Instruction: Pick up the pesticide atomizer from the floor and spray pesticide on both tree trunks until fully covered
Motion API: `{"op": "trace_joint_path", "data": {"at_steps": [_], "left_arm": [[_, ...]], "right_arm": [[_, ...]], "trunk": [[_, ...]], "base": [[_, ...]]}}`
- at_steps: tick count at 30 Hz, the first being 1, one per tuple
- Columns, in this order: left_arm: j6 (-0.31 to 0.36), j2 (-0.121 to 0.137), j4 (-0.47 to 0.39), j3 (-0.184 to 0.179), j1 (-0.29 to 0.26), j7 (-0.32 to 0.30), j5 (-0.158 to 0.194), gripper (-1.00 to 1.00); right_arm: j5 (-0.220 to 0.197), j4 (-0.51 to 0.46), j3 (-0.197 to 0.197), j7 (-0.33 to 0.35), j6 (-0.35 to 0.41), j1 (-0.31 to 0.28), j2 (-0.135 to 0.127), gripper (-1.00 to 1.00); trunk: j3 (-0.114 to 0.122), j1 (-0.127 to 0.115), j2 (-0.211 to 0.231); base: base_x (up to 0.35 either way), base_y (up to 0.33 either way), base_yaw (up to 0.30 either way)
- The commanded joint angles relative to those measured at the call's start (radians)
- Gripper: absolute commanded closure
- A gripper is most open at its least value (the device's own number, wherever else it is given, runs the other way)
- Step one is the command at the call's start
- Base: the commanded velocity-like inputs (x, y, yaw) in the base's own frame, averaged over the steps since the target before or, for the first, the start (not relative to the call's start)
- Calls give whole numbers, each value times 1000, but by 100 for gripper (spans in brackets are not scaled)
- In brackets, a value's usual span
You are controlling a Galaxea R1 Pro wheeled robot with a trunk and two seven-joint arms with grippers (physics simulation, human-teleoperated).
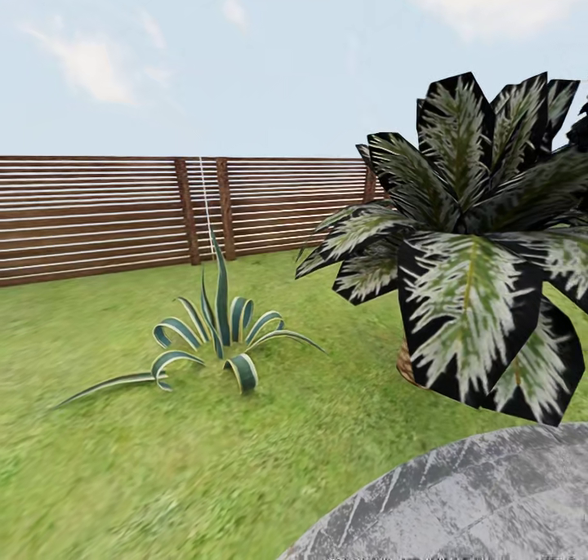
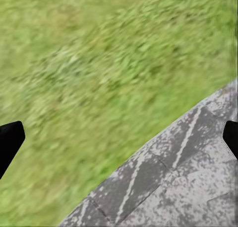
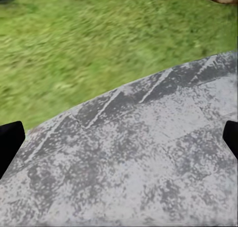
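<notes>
The pesticide atomizer and both trees with their trunks are out of view. I am in the garden, and the floor (image 1: 163, 462) is blurry green lawn running back to a brown slatted fence (image 1: 98, 217). In the left wrist view my left gripper (image 2: 119, 142) is open, its black fingertips (image 2: 9, 140) far apart over grass and the rim of a grey stone slab (image 2: 178, 187). My right gripper (image 3: 119, 142) is open too, with nothing between its fingers, hanging over the same grey slab (image 3: 134, 162).
A short palm (image 1: 465, 242) with dark blocky fronds stands close at the right, its woven brown pot (image 1: 406, 364) on the grass. A striped agave-like plant (image 1: 216, 340) grows ahead to the left. The round grey stone slab (image 1: 457, 503) lies at my feet.
</notes>
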Motion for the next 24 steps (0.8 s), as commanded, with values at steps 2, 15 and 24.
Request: {"op": "trace_joint_path", "data": {"at_steps": [2,15,24], "left_arm": [[0,0,0,0,0,-1,0,-100],[2,0,1,0,0,1,-1,-100],[1,-1,2,0,-1,0,-1,-100]], "right_arm": [[0,1,0,0,0,0,-2,-100],[-1,2,-1,-1,0,0,-3,-100],[-2,2,0,-1,0,0,-4,-100]], "trunk": [[-3,4,-7],[-44,54,-98],[-75,88,-161]], "base": [[0,0,-296],[0,0,-300],[0,0,-300]]}}
